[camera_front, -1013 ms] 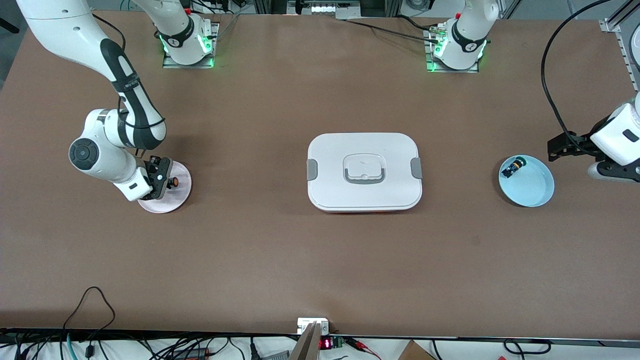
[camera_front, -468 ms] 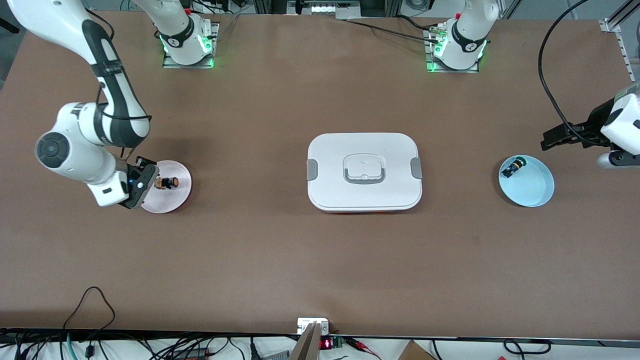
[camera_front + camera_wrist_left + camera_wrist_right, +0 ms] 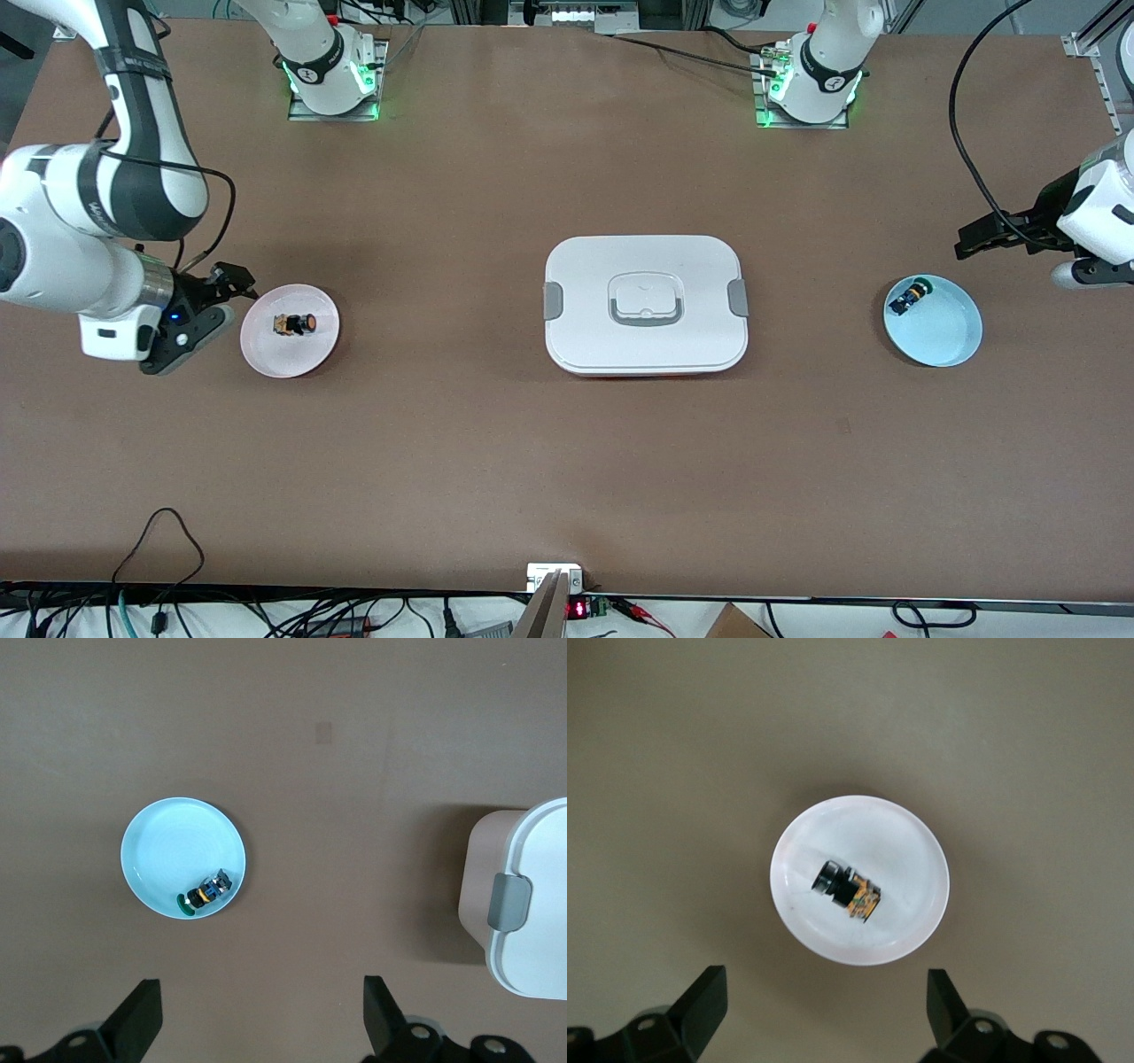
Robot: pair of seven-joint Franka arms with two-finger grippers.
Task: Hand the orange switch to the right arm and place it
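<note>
Your orange switch (image 3: 296, 324) lies on its side in the pink dish (image 3: 266, 354), near the dish's middle, held by nothing. In the right wrist view you see the same switch (image 3: 849, 890) with its dark body and tan-brass terminal end, resting on the dish (image 3: 806, 930) floor. The dish sits toward the right arm's end of the table (image 3: 443, 461), about midway between the edge along the robots' bases and the edge nearest the front camera.

Your right gripper (image 3: 208, 301) hangs just beside the dish, on the side toward the table's end, with its fingers (image 3: 704, 1001) spread wide apart and nothing between them.

At the table's middle stands a white lidded box (image 3: 645, 303) with grey latches at both ends and a handle recessed in the lid.

Toward the left arm's end of the table you have a light blue dish (image 3: 948, 341), and in it, against the rim, a small switch with a green cap (image 3: 908, 296). Your left gripper (image 3: 979, 241) waits in the air near that blue dish, close to the table's end edge, its fingers (image 3: 142, 1019) also wide apart and empty.
</note>
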